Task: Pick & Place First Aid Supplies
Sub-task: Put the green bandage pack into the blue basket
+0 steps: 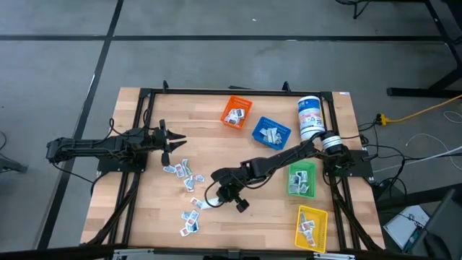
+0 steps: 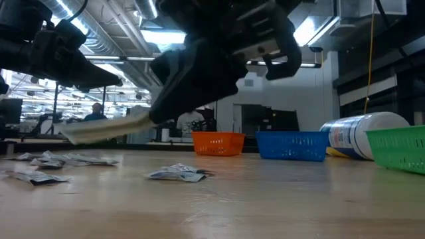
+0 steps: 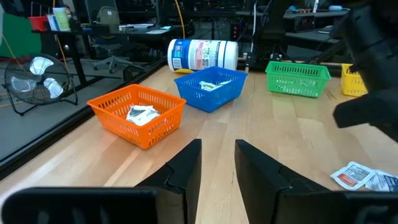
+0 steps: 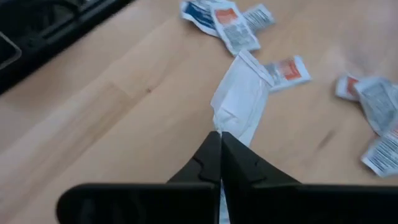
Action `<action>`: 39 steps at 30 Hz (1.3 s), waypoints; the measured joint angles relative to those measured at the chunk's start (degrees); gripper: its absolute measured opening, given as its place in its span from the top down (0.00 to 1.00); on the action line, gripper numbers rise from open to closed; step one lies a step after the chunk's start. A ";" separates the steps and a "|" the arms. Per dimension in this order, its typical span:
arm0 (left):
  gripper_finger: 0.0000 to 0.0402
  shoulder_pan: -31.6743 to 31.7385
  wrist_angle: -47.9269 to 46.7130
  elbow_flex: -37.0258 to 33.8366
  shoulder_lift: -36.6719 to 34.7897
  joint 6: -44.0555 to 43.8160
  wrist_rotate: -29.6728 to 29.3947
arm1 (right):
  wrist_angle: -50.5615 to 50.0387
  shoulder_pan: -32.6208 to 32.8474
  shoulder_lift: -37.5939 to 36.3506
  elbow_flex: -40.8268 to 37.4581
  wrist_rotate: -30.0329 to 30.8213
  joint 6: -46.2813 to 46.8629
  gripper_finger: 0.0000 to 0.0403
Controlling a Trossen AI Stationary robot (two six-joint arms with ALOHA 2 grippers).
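My right gripper (image 4: pixel 219 142) is shut on one first aid packet (image 4: pixel 240 99), a flat white one, near the table's middle (image 1: pixel 219 195). In the low view the packet (image 2: pixel 99 130) hangs above the wood. More white packets with blue and red print lie loose on the table (image 1: pixel 180 173) (image 1: pixel 191 220) and beyond the held one (image 4: pixel 230 25). My left gripper (image 3: pixel 217 163) stands open at the table's left (image 1: pixel 170 139), touching nothing. My right gripper pinches the near end of the white packet (image 4: pixel 225 127) between its two fingertips. The fingers slant down from the table's right side and lie along the packet. The packet sticks out past the fingertips (image 2: pixel 154 118), tilted slightly down, lifted clear of the table.
Four bins stand on the right half: orange (image 1: pixel 235 112), blue (image 1: pixel 271 132), green (image 1: pixel 302 179) and yellow (image 1: pixel 312 225), each with packets inside. A white canister (image 1: pixel 310 117) with a blue label lies at the far right. A black frame (image 1: pixel 238 92) rims the table.
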 joint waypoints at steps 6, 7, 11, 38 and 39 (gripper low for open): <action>0.77 0.00 0.00 0.01 0.00 0.00 -0.02 | -0.41 -2.05 -0.06 0.00 0.67 2.34 0.99; 0.77 0.00 0.00 0.00 0.01 0.00 -0.02 | -0.41 -2.42 -0.06 0.00 0.67 2.77 0.99; 0.77 0.00 0.00 0.02 0.01 -0.01 -0.02 | -0.37 -3.73 -0.08 0.00 1.25 4.29 0.99; 0.77 0.00 0.00 0.00 0.01 0.00 -0.02 | 11.40 -6.26 -32.19 -29.30 25.32 7.04 0.99; 0.77 0.00 0.01 0.01 -0.01 0.00 0.00 | 11.02 -6.60 -34.18 -30.61 26.93 7.67 0.99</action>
